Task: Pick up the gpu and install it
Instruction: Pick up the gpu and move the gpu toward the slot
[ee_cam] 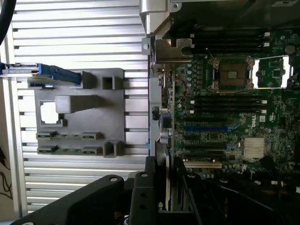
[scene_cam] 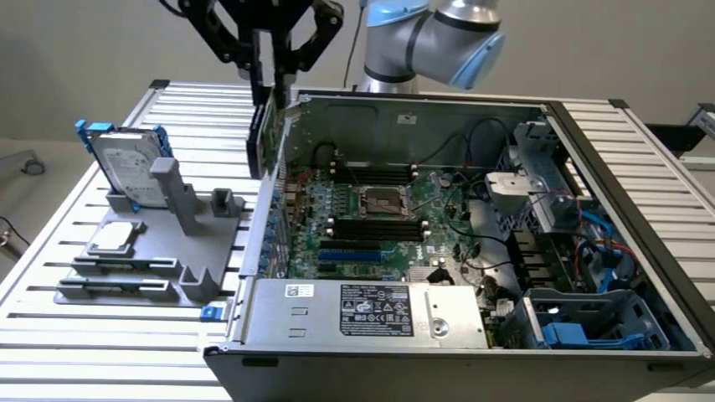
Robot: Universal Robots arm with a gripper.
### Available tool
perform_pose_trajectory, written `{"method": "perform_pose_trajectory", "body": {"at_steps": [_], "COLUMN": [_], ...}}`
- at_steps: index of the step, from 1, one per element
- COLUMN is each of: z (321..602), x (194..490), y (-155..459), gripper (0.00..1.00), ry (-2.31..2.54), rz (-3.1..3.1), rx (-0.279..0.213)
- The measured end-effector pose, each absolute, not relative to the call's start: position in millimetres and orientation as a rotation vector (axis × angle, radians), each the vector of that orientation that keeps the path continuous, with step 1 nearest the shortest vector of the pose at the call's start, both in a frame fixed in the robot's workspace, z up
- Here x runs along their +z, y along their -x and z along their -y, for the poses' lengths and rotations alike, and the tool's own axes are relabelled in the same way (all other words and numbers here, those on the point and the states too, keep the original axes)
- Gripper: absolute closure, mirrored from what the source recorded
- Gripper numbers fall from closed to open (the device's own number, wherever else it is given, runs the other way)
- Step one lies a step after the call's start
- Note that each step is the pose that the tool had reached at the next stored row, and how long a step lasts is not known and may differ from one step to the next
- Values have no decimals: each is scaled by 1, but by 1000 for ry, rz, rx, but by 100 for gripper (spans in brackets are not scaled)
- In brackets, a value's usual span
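**Gripper [ee_cam: 167, 164] has the gpu [scene_cam: 264, 138] lifted; seating it is not yet done**

Black fingers [ee_cam: 150, 185] sit closest to the wrist camera. They are drawn in narrow on the thin card, which runs edge-on away from them. In the exterior view the card hangs upright beneath the gripper with its green board face showing. It is clear of the slatted table [scene_cam: 190, 100] and touches nothing but the jaws. It hangs at the wall of the open computer case [scene_cam: 424, 113] on the exterior view's left, near the case's far corner. I cannot tell whether it is just inside that wall or directly over it.

The pick-up half of the job looks complete, since the card is off every support and carried by the arm. A grey fixture [scene_cam: 196, 276] lies toward the table's edge on the exterior view's left. It carries a hard drive with blue rails [scene_cam: 120, 155] and a small square chip [scene_cam: 115, 237], and two of its other holders carry memory sticks.

The install half is not done. On the motherboard [scene_cam: 369, 209] the blue and black expansion slots [scene_cam: 355, 251], near the power supply [scene_cam: 380, 308], look unoccupied. The card is above them and off to the side, apart from the board. By my judgement the work stands about midway, with the whole of the seating outstanding
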State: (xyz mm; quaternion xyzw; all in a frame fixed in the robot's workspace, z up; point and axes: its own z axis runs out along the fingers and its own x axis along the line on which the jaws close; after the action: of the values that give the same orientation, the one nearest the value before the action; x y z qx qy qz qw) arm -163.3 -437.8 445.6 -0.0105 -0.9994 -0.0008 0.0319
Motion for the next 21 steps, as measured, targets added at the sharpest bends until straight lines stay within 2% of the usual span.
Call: {"method": "perform_pose_trajectory", "body": {"at_steps": [21], "z": [437], "x": [410], "y": [68], "gripper": [73], "ry": [33], "rz": [3076], "rx": [8]}}
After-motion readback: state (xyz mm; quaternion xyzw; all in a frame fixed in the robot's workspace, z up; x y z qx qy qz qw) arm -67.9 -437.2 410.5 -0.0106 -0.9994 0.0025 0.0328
